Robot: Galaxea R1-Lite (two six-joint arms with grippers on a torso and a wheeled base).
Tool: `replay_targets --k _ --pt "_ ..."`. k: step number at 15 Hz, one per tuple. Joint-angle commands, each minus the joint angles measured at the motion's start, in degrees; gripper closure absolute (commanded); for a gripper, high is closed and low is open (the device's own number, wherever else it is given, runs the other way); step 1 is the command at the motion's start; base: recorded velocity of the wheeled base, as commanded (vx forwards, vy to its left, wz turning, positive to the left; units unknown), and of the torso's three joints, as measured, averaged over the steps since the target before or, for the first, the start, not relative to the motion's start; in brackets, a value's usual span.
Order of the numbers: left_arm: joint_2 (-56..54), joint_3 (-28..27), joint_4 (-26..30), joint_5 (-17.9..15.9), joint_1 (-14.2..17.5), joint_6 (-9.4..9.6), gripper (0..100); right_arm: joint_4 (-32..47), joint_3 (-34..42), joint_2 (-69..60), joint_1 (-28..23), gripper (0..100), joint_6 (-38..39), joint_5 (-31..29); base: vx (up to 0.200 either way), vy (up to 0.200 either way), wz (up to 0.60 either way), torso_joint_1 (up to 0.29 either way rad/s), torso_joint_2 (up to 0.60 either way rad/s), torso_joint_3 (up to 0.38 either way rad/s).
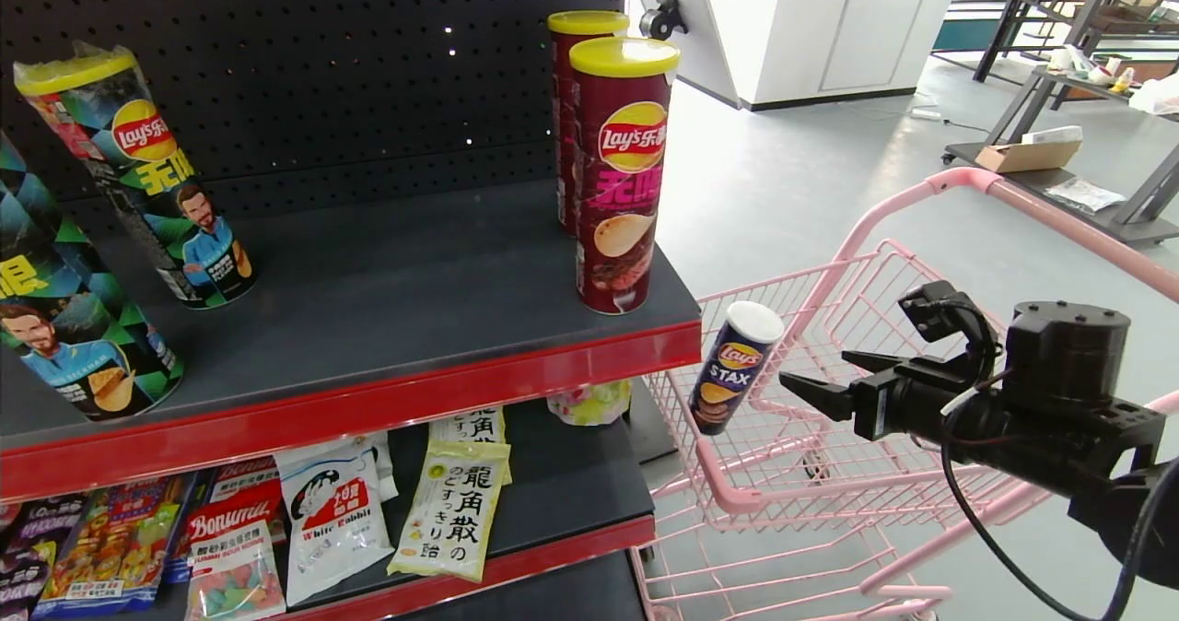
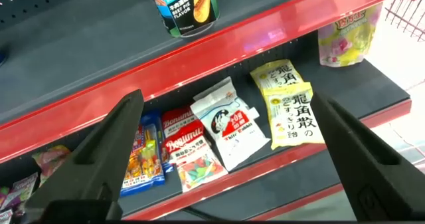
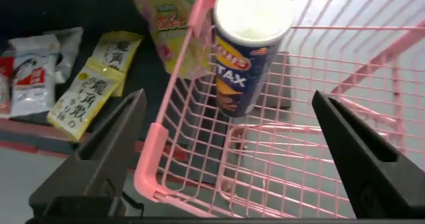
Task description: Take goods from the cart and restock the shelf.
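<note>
Blue can [image 1: 736,365], white-lidded, leaning in the shelf-side corner of pink cart [image 1: 958,179]; right gripper [image 1: 815,369] spread wide, empty, just beside can without touching; left gripper [image 2: 226,96] spread wide, empty, facing shelf [image 1: 396,271] near candy bags [image 2: 229,127].

Spread fingers [image 2: 99,157] before shelf [image 2: 219,48] of snack packets [image 2: 226,127]

Two maroon chip cans [image 1: 619,179] [image 1: 560,123] stood at the upper shelf's [image 1: 387,271] right edge, and two green-and-black chip cans [image 1: 138,179] [image 1: 64,326] toward its left edge. One blue chip can [image 1: 732,368] leaned in the pink cart's [image 1: 921,492] corner. The lower shelf [image 1: 553,483] carried two yellow candy bags [image 1: 451,510] [image 1: 474,426], one white candy bag [image 1: 332,520] at the front edge, and one pale pouch [image 1: 589,402] at the back right corner.
</note>
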Motion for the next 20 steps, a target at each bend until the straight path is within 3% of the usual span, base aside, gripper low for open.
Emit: replay_targets --k 1,8,16,20 --pt "1.5 -0.7 0.0 -0.1 0.0 -0.01 0 -0.1 -0.3 5.0 -2.1 0 -2.3 5.4 0.0 0.0 0.0 0.0 0.0 0.0" --pt "8.7 -5.3 -0.2 -0.8 0.0 -0.01 0 -2.5 -7.5 15.9 -3.7 0 -3.7 13.5 0.0 0.0 0.0 0.0 0.0 0.0" --pt "10.1 -6.8 -0.1 -0.7 0.0 0.51 0 -2.5 -18.1 23.0 -4.4 0 -3.0 16.1 0.0 0.0 0.0 0.0 0.0 0.0" --pt "11.3 -7.4 -0.2 -0.7 0.0 0.6 0 -2.5 -19.7 24.1 -5.6 0 -3.1 15.6 0.0 0.0 0.0 0.0 0.0 0.0"
